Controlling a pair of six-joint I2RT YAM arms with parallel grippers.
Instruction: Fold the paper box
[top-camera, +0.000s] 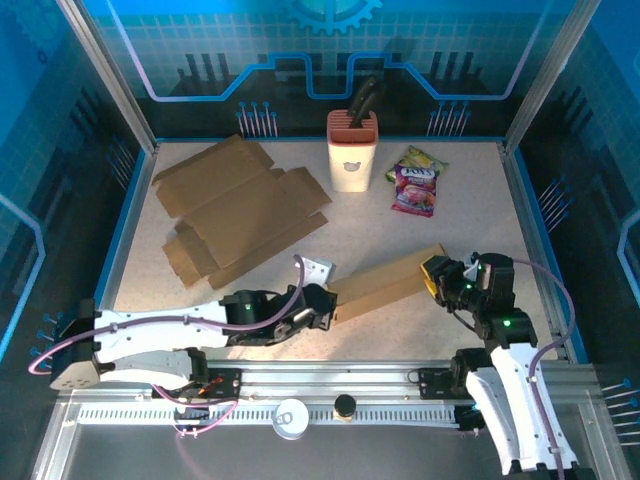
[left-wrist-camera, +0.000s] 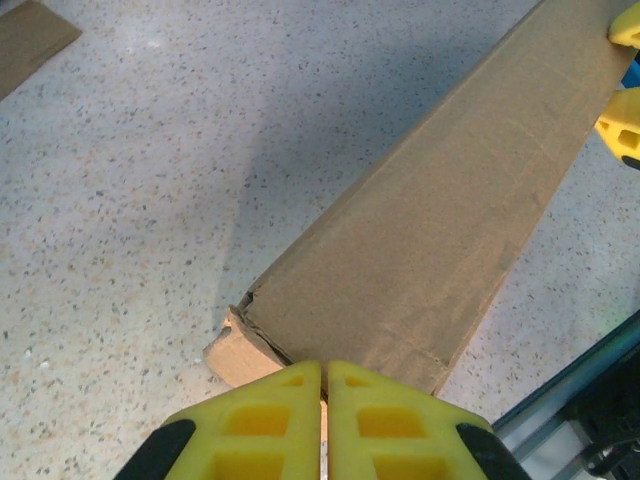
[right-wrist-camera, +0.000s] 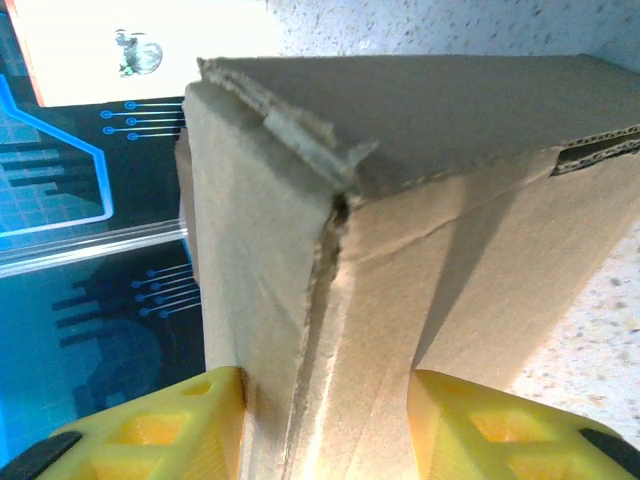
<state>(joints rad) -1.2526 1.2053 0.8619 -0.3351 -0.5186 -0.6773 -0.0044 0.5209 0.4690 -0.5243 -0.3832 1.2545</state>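
Observation:
The paper box (top-camera: 385, 285) is brown cardboard, lying slantwise on the table between my two arms. My left gripper (top-camera: 325, 305) is at its left end. In the left wrist view the box (left-wrist-camera: 440, 220) runs away to the upper right, a crumpled end flap (left-wrist-camera: 235, 355) juts out at its left, and my left gripper (left-wrist-camera: 323, 375) is shut with its yellow tips against the box's near end. My right gripper (top-camera: 435, 275) holds the right end. In the right wrist view that gripper (right-wrist-camera: 325, 400) is part open around the box (right-wrist-camera: 400, 250), one finger on each side.
Flat unfolded cardboard sheets (top-camera: 235, 205) lie at the back left. A cream knife block (top-camera: 353, 150) and snack bags (top-camera: 415, 185) stand at the back centre. A small white part of my left arm shows just behind the box's left end. Blue walls ring the table (top-camera: 470, 200).

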